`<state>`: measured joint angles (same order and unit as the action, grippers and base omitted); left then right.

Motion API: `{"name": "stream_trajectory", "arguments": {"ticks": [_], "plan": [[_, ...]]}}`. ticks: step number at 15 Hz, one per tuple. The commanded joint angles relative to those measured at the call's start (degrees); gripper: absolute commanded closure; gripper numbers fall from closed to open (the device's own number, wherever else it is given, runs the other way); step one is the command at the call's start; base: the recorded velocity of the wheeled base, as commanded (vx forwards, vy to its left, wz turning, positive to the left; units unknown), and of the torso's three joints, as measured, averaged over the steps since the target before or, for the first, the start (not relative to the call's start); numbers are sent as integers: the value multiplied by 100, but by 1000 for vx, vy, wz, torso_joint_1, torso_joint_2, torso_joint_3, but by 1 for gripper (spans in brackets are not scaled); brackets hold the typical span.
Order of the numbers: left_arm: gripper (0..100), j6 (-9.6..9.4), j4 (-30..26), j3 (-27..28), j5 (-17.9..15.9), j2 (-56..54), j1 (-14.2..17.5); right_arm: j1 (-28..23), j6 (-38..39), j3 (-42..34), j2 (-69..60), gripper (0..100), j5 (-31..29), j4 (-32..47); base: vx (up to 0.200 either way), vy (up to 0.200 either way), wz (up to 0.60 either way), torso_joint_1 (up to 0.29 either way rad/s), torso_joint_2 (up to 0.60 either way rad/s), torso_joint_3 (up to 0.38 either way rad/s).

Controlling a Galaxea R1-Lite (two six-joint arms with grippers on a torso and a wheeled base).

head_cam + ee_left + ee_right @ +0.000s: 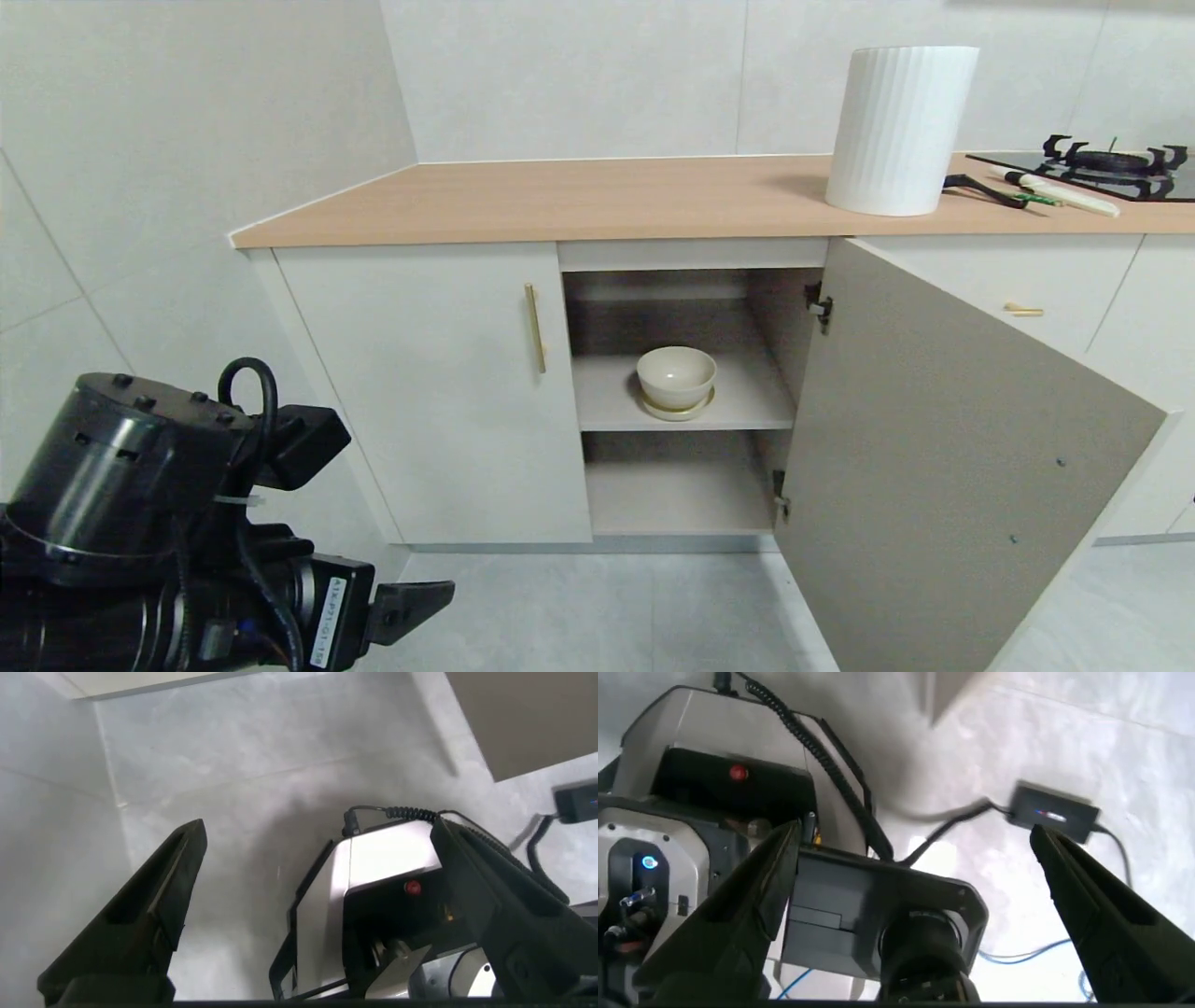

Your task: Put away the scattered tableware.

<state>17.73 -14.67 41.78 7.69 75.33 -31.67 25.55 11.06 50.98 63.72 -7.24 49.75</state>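
Floor tile (262,756) lies beneath both grippers. The left gripper (320,831) hangs low at the robot's left, its fingers (149,915) spread wide with nothing between them. The right gripper (915,833) is likewise wide open and empty.

Farther off stands the cabinet (420,392). Its left door is closed and its right door (934,448) is swung open toward the robot's right. Inside, on the upper shelf (747,397), a cream bowl (676,375) sits upright on a plate (674,409), well apart from both grippers. The lower shelf (672,499) lies below it.

Above, on the counter (560,201), a white ribbed jar (901,131) stands toward the right end. Utensils (1064,198) lie just beside it, and a stove (1116,163) sits behind them.
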Motion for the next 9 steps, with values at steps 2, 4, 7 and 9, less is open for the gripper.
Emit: {"name": "stream_trajectory", "arguments": {"ticks": [2, 4, 7, 9], "plan": [[0, 3, -1, 6, 4, 0, 3, -472, -16, 35, 158, 0, -14, -53, 0, 0, 0, 0, 0, 0], [0, 3, -1, 15, 4, -9, 3, -1043, -25, 246, 325, 0, -23, -123, 0, 0, 0, 0, 0, 0], [0, 3, -1, 6, 4, 8, 3, -1826, -42, 316, 501, 0, -23, -493, 0, 0, 0, 0, 0, 0], [0, 12, -1, 15, -5, 17, 3, -2344, -288, 325, 589, 0, -23, -616, 0, 0, 0, 0, 0, 0]]}}
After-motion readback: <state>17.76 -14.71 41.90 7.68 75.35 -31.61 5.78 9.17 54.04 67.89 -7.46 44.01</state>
